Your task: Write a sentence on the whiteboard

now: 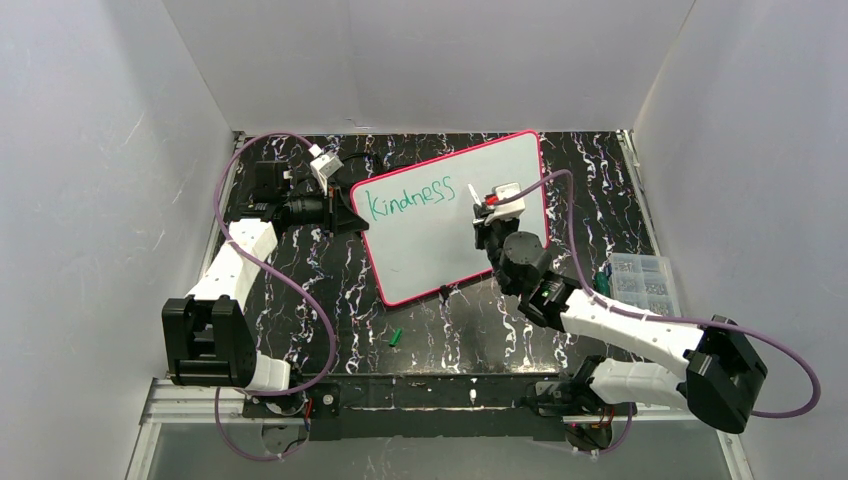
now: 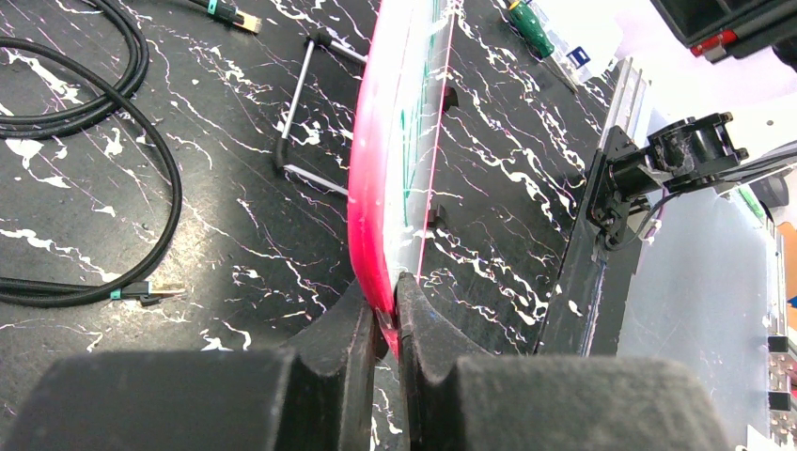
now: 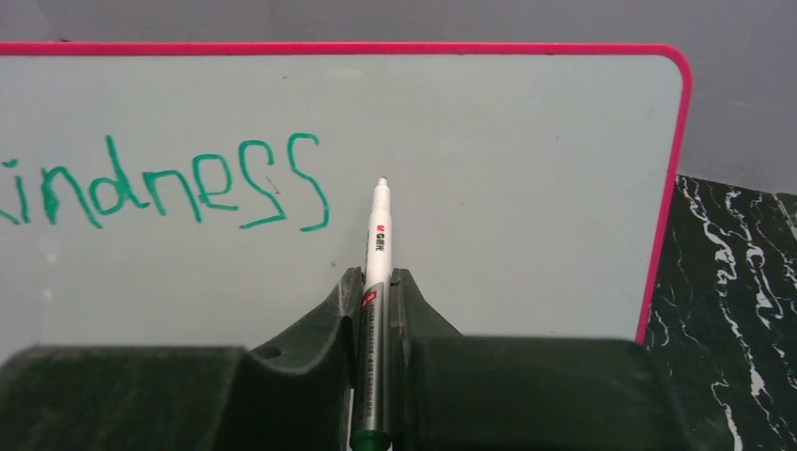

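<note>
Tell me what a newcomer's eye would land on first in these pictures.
The whiteboard with its bright pink rim stands out in the middle of the dark marbled table, with the green word "Kindness" written near its top. The right gripper is shut on a white marker, whose tip points just right of the last letter. The left gripper pinches the board's edge on the left side.

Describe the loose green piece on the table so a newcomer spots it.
Find the pink-rimmed whiteboard on the black marbled table. In front of its near edge lies a short green piece, alone and touching nothing.
</note>
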### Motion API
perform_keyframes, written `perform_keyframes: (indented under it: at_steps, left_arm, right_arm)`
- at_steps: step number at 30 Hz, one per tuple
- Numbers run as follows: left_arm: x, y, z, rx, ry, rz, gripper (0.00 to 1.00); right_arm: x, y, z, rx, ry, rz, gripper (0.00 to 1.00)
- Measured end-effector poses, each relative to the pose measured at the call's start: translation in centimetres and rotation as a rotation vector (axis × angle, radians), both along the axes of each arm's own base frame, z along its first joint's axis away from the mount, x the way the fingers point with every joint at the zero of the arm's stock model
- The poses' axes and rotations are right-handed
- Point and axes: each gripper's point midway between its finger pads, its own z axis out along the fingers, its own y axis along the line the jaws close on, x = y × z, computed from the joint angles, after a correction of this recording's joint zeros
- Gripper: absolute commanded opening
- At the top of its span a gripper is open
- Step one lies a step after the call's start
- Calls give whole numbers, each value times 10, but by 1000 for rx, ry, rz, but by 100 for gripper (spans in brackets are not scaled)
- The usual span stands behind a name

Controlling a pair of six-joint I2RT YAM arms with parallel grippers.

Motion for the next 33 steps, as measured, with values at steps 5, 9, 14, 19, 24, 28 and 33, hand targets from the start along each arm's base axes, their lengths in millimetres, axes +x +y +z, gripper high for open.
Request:
perform_keyframes:
  at_steps: [5,9,14,19,24,28,33]
  left_arm:
    - [0,0,0,0,0,0,0]
    - [0,0,0,0,0,0,0]
    - [0,0,0,0,0,0,0]
    - [0,0,0,0,1,0,0]
    - [0,0,0,1,1,0,0]
    - [0,0,0,2,1,2,0]
    - [0,0,0,2,2,1,0]
  right_arm:
    - [13,-9,4,-10,-9,-15,1]
    - [21,-9,3,-19,-9,-5,1]
    - [31,-9,3,-35,-13,-3,1]
    - [40,-8,13,-31,-38,-5,1]
    - [47,-7,17,-35,-51,-11,1]
    - [48,-7,16,-36,-51,-7,1]
    - [47,-8,15,-25,-47,-6,1]
